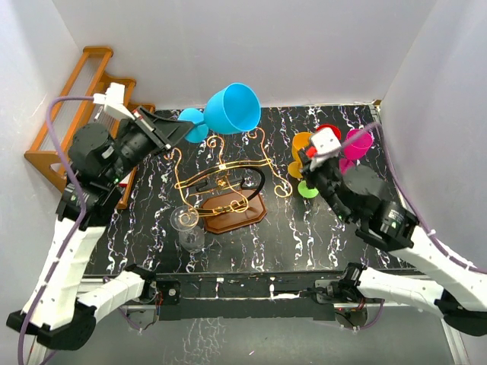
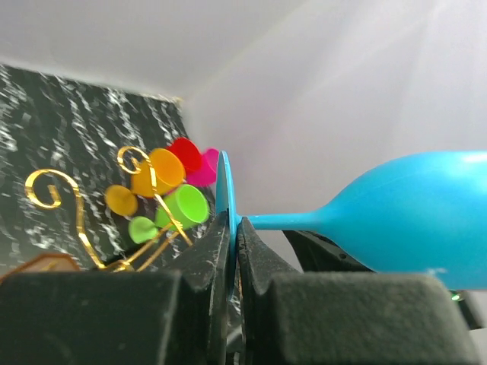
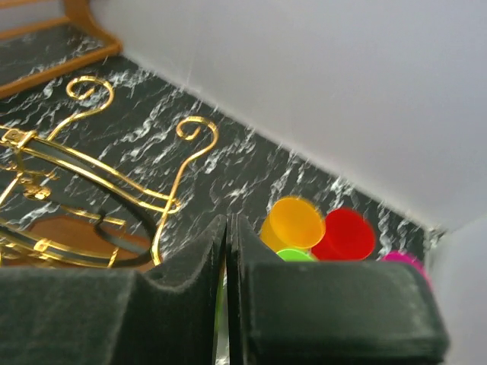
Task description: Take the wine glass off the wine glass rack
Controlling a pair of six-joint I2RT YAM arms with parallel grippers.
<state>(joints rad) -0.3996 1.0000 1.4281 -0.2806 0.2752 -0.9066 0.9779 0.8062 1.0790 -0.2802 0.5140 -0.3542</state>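
Note:
My left gripper point(image 1: 181, 129) is shut on the thin foot of a blue wine glass point(image 1: 233, 108) and holds it in the air above the back of the wine glass rack point(image 1: 221, 173), clear of the wire. In the left wrist view the gripper point(image 2: 233, 220) pinches the foot edge-on and the bowl point(image 2: 411, 213) points right. The rack is gold wire with a black loop on a reddish-brown base point(image 1: 247, 215). It also shows in the right wrist view point(image 3: 114, 182). My right gripper point(image 1: 307, 162) is shut point(image 3: 227, 220), right of the rack.
A clear wine glass point(image 1: 186, 226) stands at the rack's front left. Orange point(image 1: 301, 144), red, pink point(image 1: 358, 141) and green point(image 1: 308, 188) plastic glasses cluster at the back right beside my right gripper. An orange-brown stepped shelf point(image 1: 84, 99) stands at the back left. White walls enclose the table.

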